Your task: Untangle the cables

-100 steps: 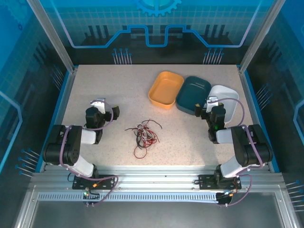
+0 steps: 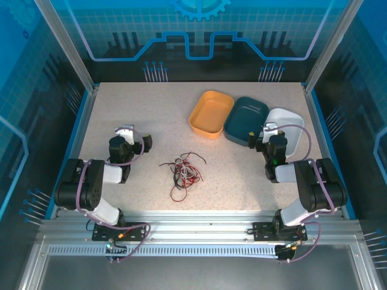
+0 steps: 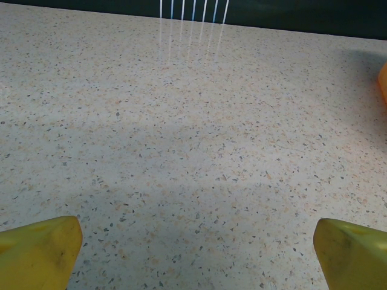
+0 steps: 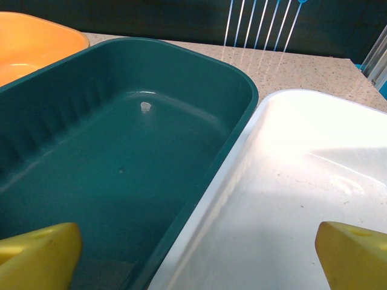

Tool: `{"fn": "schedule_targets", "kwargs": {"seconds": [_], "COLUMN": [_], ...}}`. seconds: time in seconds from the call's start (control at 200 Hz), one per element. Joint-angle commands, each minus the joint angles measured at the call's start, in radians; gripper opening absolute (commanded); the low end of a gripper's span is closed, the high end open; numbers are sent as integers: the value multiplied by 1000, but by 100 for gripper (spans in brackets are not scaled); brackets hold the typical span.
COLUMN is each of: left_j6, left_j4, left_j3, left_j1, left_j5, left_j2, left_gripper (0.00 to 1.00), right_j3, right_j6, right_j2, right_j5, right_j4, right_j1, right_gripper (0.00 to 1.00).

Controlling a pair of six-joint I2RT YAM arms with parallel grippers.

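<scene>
Cables (image 2: pixel 183 169) tangled on surface (image 2: pixel 151 109); left claw (image 2: pixel 136 138) nearer vs. right claw (image 2: pixel 261 134), cables to its right; both released, empty.

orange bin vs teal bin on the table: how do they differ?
Colour: the orange bin is bright, the teal bin is dark.
Place: the orange bin is at the left end of the row. The teal bin sits in the middle, between it and the white bin.
Shared: both are rounded rectangles of similar size, both are empty, and both sit apart from the cables.
</scene>
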Motion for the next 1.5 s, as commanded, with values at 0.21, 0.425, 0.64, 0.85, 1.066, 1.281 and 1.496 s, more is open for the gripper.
{"fn": "schedule_targets", "kwargs": {"seconds": [0.21, 0.425, 0.64, 0.85, 1.066, 1.281, 1.496], "left_j6": [14, 14, 14, 14, 14, 13, -20], "left_j4": [0, 1, 1, 1, 5, -4, -176], "left_j3": [19, 19, 18, 18, 17, -9, -11], "left_j1": [-4, -4, -4, -3, -3, -4, -5], "left_j5": [-13, -14, -13, -14, -5, -6, -65], "left_j2": [-13, -13, -13, -13, -13, -82, -279], "left_gripper": [99, 99, 99, 99, 99, 99, 99], "right_j3": [-10, -10, -10, -11, -12, -25, -5], "right_j6": [10, 9, 11, 11, 8, 12, 24], "right_j2": [-7, -7, -8, -7, -9, -74, -218], "right_j5": [19, 19, 20, 14, 13, 35, 132], "right_j4": [27, 25, 25, 26, 29, 2, -162], "right_j1": [11, 11, 11, 10, 9, 12, 32], "right_gripper": [100, 100, 100, 100, 100, 100, 100]}}
